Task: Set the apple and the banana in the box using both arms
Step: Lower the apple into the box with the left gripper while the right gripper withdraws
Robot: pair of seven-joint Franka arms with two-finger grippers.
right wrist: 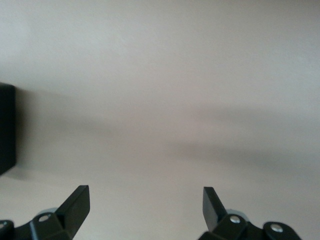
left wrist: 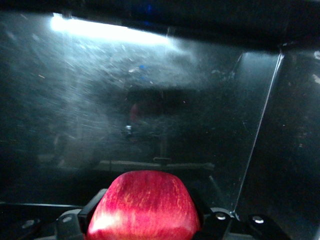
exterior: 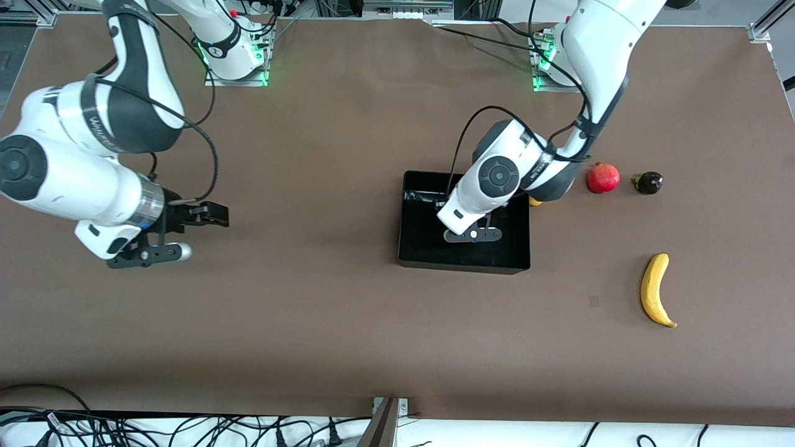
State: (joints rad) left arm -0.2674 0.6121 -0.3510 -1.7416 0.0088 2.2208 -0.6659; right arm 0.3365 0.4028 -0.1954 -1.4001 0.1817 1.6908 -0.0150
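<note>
Left gripper (left wrist: 145, 227): lowered inside the shallow glossy black plastic box (exterior: 411, 248), fingers clamped on the small red apple with yellowish streaks (left wrist: 144, 205).
Apple: held between the pads, low over the box floor, not yet released.
Right gripper (right wrist: 145, 205): moving over bare brown table (exterior: 310, 310) at the right arm's end, fingers spread, nothing held.
Long curved yellow banana (exterior: 656, 289): on the table toward the left arm's end, nearer the front camera than the box, well apart from it; long axis runs roughly toward and away from that camera.
Key relation: left arm judged much nearer the banana; right arm would need to cross the box.
View difference: apple seen only in the left wrist view; in the front view it is hidden by the arm.
</note>
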